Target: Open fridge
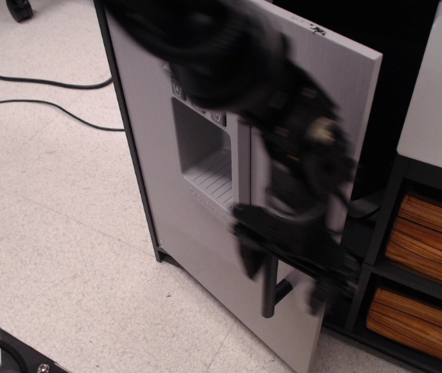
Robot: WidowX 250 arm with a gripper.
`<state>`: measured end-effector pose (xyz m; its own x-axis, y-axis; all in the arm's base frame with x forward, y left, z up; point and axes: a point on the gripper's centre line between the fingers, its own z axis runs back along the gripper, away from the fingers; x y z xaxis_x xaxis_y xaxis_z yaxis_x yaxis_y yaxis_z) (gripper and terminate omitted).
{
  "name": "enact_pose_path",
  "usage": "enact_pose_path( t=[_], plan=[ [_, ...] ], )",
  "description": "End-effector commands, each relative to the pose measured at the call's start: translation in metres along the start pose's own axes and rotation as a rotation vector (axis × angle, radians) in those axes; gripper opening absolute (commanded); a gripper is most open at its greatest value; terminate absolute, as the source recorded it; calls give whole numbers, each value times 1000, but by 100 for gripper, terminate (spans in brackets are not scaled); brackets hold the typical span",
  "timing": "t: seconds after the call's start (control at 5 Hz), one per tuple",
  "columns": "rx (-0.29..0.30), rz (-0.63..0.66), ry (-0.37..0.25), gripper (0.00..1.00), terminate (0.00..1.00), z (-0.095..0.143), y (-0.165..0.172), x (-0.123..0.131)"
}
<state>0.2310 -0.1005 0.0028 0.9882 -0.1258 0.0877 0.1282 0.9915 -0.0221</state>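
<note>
The fridge [166, 225] stands upright on the floor. Its light grey door [325, 116] is ajar, the right edge swung out from the black frame and dark interior [395, 93]. The recessed dispenser panel [201, 155] is on the door's upper left. The black bar handle [269, 299] shows only at its lower end. My gripper [285, 276] is blurred by motion and hangs in front of the handle's middle. Its fingers [250, 260] are spread apart on either side of the bar, holding nothing.
A white-topped unit [438, 93] with wood-grain drawers [430, 233] stands right of the fridge, close to the door's open edge. Black cables [42, 81] cross the speckled floor at left. A black object [15, 357] sits at the bottom left corner.
</note>
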Motion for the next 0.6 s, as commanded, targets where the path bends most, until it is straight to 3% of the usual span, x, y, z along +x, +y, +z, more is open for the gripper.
enact_pose_path(
  t=[0.0,0.2,0.4],
  plan=[
    [-68,-106,-63,100,0,0,-66,42],
    [-77,-91,-101,100,0,-10,-86,77],
    [-60,-57,-150,100,0,-17,-84,105]
  ],
)
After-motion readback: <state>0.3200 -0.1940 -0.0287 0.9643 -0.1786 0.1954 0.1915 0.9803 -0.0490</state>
